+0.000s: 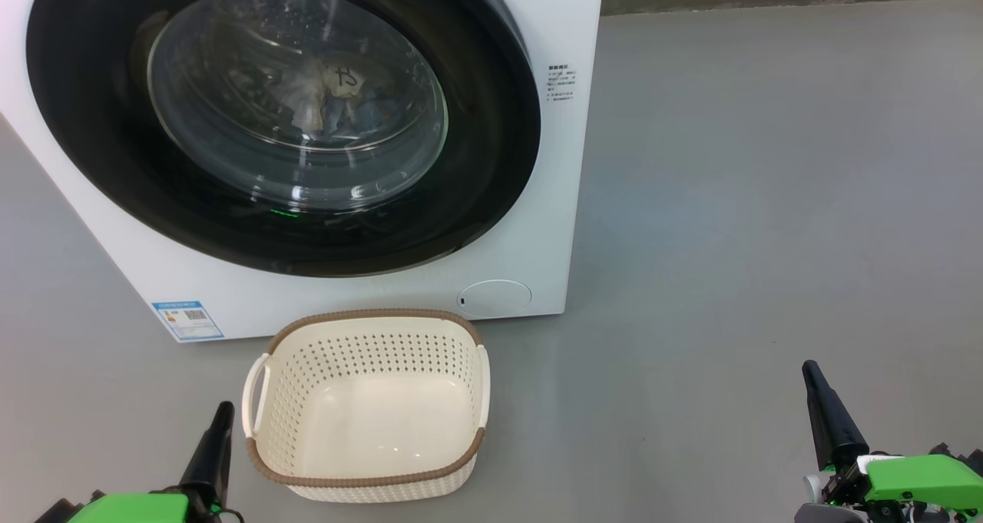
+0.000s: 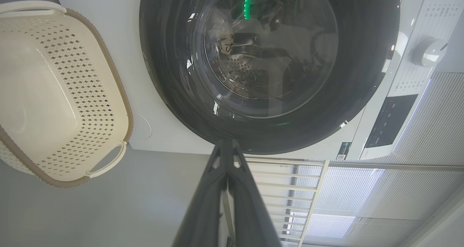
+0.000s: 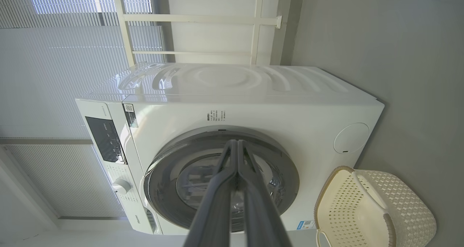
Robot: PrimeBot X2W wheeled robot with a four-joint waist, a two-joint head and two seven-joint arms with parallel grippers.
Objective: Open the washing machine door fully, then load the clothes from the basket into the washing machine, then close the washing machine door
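Note:
The white washing machine (image 1: 549, 223) stands ahead on the grey floor. Its door (image 1: 491, 162), black-rimmed with a glass bowl, lies flush against the front, closed. Through the glass I make out clothes (image 1: 330, 97), pale and bluish, inside the drum. In front of the machine sits the cream basket (image 1: 369, 354) with a brown rim, its inside bare. My left gripper (image 1: 223, 412) hangs shut just left of the basket, holding nothing. Far to the right, my right gripper (image 1: 810, 369) is shut and empty too. The left wrist view shows the left gripper (image 2: 226, 143) pointing at the door (image 2: 362, 76).
A blue label sticker (image 1: 187, 319) and a round filter cover (image 1: 495, 296) mark the machine's lower front. The control panel (image 3: 105, 138) and a dial (image 3: 121, 186) sit on the front, above the door. Open grey floor (image 1: 768, 200) stretches to the right, ending at a wall base.

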